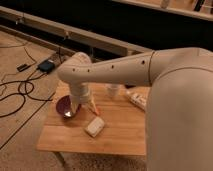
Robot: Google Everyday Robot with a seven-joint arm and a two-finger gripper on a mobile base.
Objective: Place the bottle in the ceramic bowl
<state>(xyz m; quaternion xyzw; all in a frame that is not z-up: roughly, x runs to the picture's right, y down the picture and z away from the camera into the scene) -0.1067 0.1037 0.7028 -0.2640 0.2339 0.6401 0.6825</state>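
The dark purple-maroon ceramic bowl [63, 106] sits at the left end of the small wooden table [120, 135]. My gripper [84, 108] hangs from the wrist and points down at the bowl's right rim. Its fingers are spread apart with nothing between them, one over the bowl and one on the table side. The whitish bottle [137, 99] lies on its side near the table's right end, partly hidden by my arm and well away from the gripper.
A translucent white cup [113, 91] stands at the back middle of the table. A flat whitish block [95, 126] lies just in front of the gripper. Cables and a dark box [46, 65] lie on the floor to the left. A dark wall runs behind.
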